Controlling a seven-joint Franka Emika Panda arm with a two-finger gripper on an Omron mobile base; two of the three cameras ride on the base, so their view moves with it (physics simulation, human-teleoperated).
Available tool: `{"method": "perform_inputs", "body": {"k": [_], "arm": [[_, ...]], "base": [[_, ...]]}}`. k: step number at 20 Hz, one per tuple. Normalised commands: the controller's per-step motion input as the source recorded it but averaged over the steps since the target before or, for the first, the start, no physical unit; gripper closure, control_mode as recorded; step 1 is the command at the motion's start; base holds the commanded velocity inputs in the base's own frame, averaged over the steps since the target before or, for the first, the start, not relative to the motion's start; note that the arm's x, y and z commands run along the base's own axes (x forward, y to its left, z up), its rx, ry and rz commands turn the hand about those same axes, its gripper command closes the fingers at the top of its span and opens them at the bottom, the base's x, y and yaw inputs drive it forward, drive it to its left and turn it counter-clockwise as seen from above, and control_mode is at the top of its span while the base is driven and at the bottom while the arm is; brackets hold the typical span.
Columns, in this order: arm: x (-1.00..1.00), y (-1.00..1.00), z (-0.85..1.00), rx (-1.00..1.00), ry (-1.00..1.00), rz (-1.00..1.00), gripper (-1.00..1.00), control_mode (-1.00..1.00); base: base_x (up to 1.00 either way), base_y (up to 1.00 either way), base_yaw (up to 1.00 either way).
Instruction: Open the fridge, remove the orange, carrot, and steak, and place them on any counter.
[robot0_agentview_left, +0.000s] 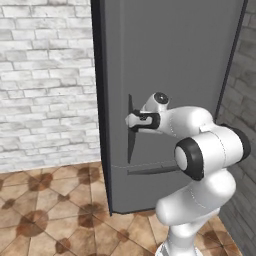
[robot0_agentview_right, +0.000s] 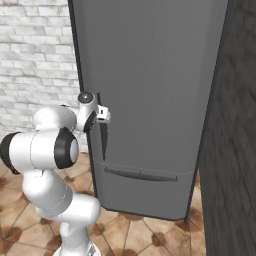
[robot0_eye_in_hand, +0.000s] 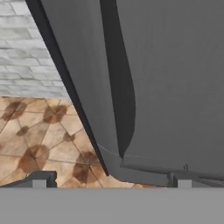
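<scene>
The fridge (robot0_agentview_left: 175, 60) (robot0_agentview_right: 155, 65) (robot0_eye_in_hand: 175, 87) is a tall dark grey cabinet, and its door looks shut. A long slim dark handle (robot0_agentview_left: 131, 145) (robot0_agentview_right: 103, 142) (robot0_eye_in_hand: 120, 87) runs vertically near the door's left edge. My gripper (robot0_agentview_left: 131, 120) (robot0_agentview_right: 104, 114) (robot0_eye_in_hand: 109, 180) is at the upper part of this handle. It is open, its two fingertips (robot0_eye_in_hand: 39, 179) set wide apart, with the handle lying between them in the hand view. The orange, carrot and steak are hidden. The counter is out of view.
A white brick wall (robot0_agentview_left: 45, 75) (robot0_agentview_right: 35, 55) stands left of the fridge above a brown tiled floor (robot0_agentview_left: 50, 215) (robot0_agentview_right: 135, 235). A dark wall (robot0_agentview_right: 235, 150) closes in on the right. A horizontal drawer handle (robot0_agentview_left: 150, 171) (robot0_agentview_right: 140, 175) crosses the fridge's lower part.
</scene>
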Motion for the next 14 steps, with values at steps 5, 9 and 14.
{"method": "perform_inputs", "body": {"k": [5,9,14], "arm": [[0.29,0.0,-0.08,0.03,0.0,0.0,-1.0,-1.0],[0.37,0.0,-0.08,0.02,0.0,0.0,-1.0,-1.0],[0.37,0.0,-0.19,0.02,0.0,0.0,-1.0,-1.0]], "base": [[0.0,0.0,0.0],[0.0,0.0,0.0],[0.0,0.0,0.0]]}}
